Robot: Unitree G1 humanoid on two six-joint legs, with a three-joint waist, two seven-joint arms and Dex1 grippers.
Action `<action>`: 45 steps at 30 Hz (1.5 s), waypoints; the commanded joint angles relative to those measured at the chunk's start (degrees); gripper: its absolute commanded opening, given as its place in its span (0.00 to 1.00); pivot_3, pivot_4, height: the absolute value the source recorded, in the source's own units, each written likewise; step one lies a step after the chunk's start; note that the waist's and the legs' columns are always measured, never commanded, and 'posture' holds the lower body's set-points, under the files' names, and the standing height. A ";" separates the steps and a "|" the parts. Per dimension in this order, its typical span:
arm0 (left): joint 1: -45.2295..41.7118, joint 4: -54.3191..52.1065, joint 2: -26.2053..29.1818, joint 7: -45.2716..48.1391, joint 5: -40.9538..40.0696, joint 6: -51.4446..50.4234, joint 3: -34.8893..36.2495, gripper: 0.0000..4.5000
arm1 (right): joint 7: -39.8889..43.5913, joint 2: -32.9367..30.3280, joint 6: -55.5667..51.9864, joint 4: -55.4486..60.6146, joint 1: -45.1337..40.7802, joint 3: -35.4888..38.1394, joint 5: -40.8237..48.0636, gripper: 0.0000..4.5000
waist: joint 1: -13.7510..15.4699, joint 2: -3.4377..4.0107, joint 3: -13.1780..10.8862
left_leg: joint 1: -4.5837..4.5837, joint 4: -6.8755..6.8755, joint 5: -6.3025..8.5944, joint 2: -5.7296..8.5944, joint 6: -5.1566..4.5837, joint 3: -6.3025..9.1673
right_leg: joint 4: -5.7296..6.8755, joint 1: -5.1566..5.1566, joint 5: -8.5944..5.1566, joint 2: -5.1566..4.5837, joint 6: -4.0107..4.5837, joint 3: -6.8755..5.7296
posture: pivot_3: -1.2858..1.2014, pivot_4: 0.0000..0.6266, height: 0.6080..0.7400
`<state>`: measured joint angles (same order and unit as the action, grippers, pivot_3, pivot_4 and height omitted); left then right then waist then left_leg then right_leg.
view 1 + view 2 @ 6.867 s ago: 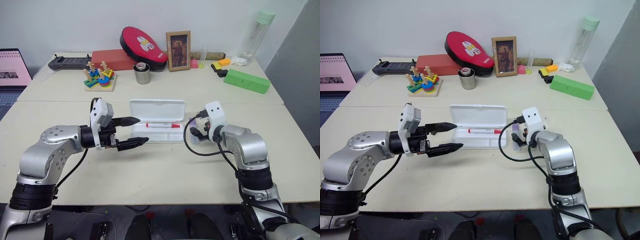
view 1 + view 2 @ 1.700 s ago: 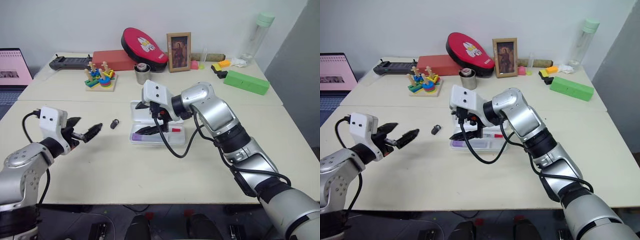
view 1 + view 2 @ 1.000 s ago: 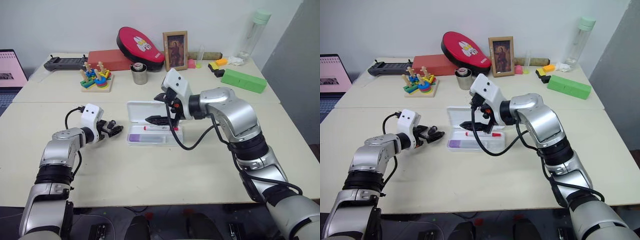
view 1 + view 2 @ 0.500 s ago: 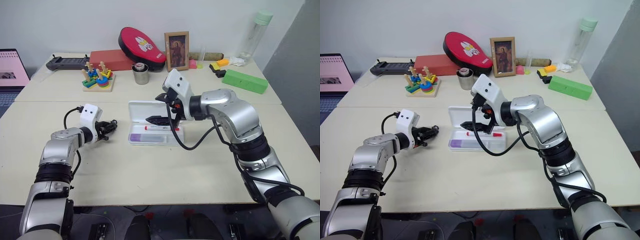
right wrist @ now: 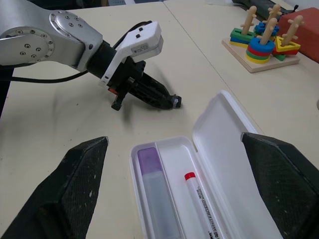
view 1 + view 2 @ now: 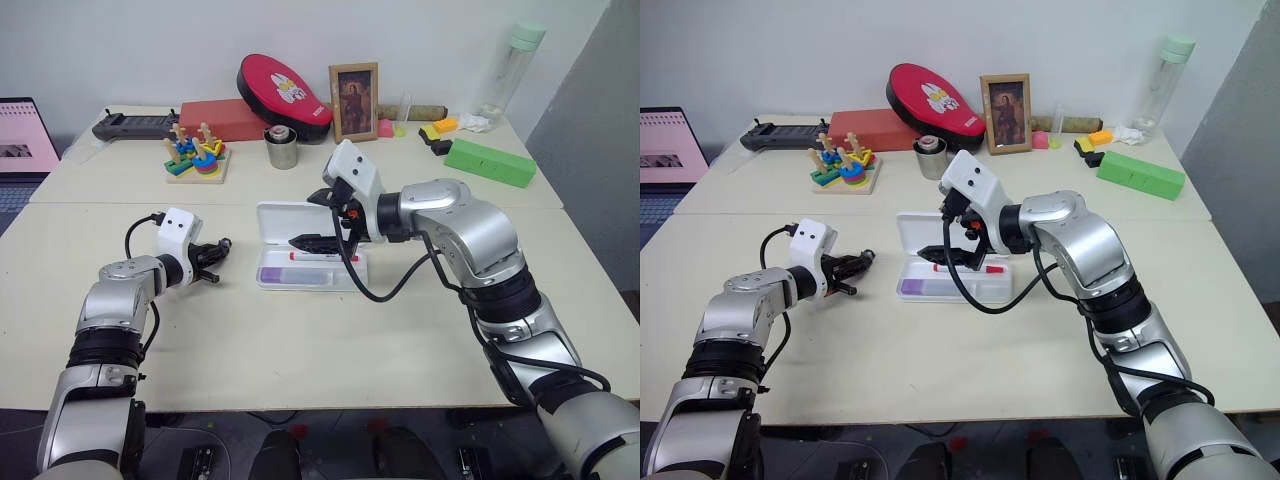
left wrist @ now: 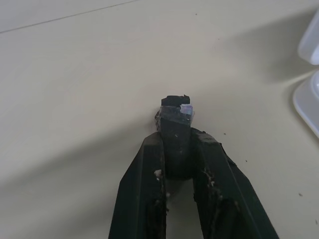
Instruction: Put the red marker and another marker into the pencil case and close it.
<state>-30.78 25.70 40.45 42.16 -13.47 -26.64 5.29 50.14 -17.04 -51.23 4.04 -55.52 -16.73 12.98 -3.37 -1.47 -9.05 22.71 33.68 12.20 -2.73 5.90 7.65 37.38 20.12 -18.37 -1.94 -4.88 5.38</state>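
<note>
My left gripper (image 7: 175, 130) is clamped on a small dark cap (image 7: 175, 107) beside the pencil case (image 6: 312, 217), probably so it can go back on a marker. My right gripper (image 6: 318, 240) hangs wide over the open case, where the red marker (image 5: 203, 205) and lavender marker (image 5: 154, 191) lie.

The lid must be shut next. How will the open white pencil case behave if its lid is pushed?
The pencil case looks like thin, light plastic, so it may slide. Its raised lid probably swings stiffly on the hinge.
</note>
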 commanded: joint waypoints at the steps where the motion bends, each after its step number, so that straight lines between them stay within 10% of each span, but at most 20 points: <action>1: 1.28 -14.69 4.21 8.71 -5.84 1.73 3.74 0.09 | 4.08 -4.43 2.35 6.21 2.60 4.94 4.63 1.00 | 0.32 0.05 -0.03 | 0.06 0.00 0.00 0.00 0.00 0.01 | -0.05 0.01 0.00 0.00 0.00 -0.02 | 0.52 0.24 1.00; 8: -3.30 -25.50 4.59 21.99 -8.27 -0.60 -6.80 0.09 | 8.16 -15.66 1.95 9.65 9.57 9.83 8.76 1.00 | 1.14 0.18 -0.10 | 0.05 0.00 0.01 0.05 0.02 -0.12 | -0.35 -0.24 -0.01 -0.17 -0.02 -0.08 | 0.52 0.24 1.00; 18: -22.29 0.34 -9.49 28.87 6.18 8.44 -25.51 0.09 | 0.84 -19.47 -1.52 14.03 15.99 11.48 8.93 1.00 | 0.89 0.21 -0.11 | 0.10 0.13 -0.02 0.05 -0.04 -0.11 | -0.35 -0.21 0.06 -0.11 -0.14 -0.03 | 0.52 0.24 1.00; 45: -23.31 6.07 -17.71 32.32 12.88 7.83 -27.20 0.09 | -7.67 -19.63 -5.62 17.08 18.49 12.34 11.09 1.00 | 0.46 0.21 -0.12 | 0.16 0.13 -0.01 0.08 -0.09 -0.07 | -0.36 -0.24 0.04 -0.12 -0.11 -0.05 | 0.52 0.24 1.00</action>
<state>-53.70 33.52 22.90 74.47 -0.90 -18.69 -22.33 42.75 -36.20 -57.71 19.99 -36.32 -5.59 23.77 -2.92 -1.26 -9.17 22.87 33.81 12.18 -2.65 5.81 7.58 37.03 19.88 -18.32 -2.06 -4.99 5.34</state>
